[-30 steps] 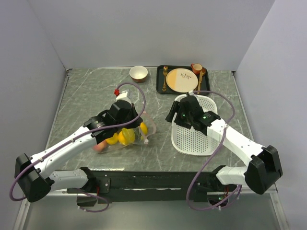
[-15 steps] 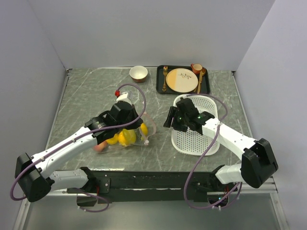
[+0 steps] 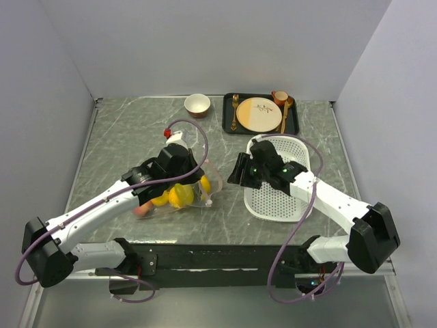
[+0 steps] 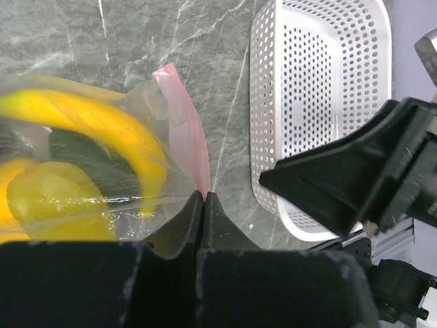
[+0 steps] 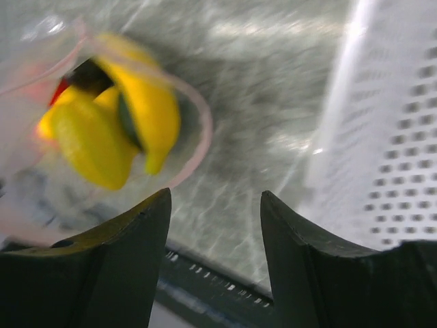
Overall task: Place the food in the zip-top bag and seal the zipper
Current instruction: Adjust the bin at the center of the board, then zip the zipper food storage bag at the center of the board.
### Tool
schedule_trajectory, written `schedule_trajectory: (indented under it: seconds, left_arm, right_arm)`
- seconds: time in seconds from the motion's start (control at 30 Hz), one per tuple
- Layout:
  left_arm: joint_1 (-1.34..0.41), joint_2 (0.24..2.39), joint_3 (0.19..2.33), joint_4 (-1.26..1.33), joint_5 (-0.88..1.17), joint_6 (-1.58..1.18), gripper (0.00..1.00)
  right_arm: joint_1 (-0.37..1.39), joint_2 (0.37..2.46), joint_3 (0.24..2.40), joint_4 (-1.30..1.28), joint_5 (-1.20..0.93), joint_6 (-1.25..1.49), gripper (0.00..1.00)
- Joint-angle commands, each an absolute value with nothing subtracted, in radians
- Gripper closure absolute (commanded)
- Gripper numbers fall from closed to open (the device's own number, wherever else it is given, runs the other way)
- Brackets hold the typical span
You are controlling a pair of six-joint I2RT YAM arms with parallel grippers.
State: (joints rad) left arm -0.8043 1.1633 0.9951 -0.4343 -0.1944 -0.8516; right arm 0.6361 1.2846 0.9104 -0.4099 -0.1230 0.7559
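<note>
Pink zipper (image 4: 186, 137) strip runs straight down into the left gripper (image 4: 203, 205), whose jaws are pinched together on the zip-top bag (image 3: 179, 195) right at that mouth edge. My read: it's pinning one end so the pouch doesn't slide on the marble-look table (image 3: 116, 143) while the other arm works the seal. The food (image 4: 89, 119) looks to be inside already, with the banana and yellow pieces pressed against the clear plastic. There's a pinkish blob by the bag's left end in the overhead view, and I can't tell if that one's in or out.

Left arm stretches diagonally out from its base, wrist low over the bag. Right gripper (image 5: 215, 198) hangs spread wide, holding nothing, just off the left rim of the white basket (image 3: 276, 198), aimed at the bag's mouth but apart from it. Right arm is bent at the elbow, forearm lying across the basket. Mouth looks unsealed to me, so closing it is what's left.
</note>
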Motion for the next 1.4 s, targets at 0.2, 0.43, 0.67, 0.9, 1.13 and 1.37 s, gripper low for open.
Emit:
schedule_trajectory:
  seconds: [0.2, 0.43, 0.67, 0.9, 1.13, 1.37]
  left_arm:
    - [-0.802, 1.166, 1.008, -0.405, -0.175, -0.856, 0.99]
    - [-0.802, 1.155, 1.011, -0.423, -0.189, -0.848, 0.99]
    - [-0.802, 1.118, 0.985, -0.436, -0.207, -0.854, 0.99]
    - [-0.802, 1.121, 0.989, -0.439, -0.209, -0.856, 0.99]
    - [-0.802, 1.098, 1.002, -0.463, -0.252, -0.861, 0.99]
    - [-0.802, 1.095, 0.993, -0.453, -0.238, -0.867, 0.99]
  right_arm:
    - [0.709, 1.270, 0.845, -0.199, -0.371, 0.897, 0.46]
    - [0.719, 1.396, 0.937, -0.278, -0.258, 0.887, 0.50]
    - [0.716, 1.466, 1.025, -0.328, -0.170, 0.841, 0.48]
    - [0.718, 1.557, 1.071, -0.357, -0.158, 0.845, 0.48]
    - [0.721, 1.532, 1.066, -0.403, -0.081, 0.841, 0.47]
    - [0.719, 1.552, 1.069, -0.373, -0.124, 0.833, 0.46]
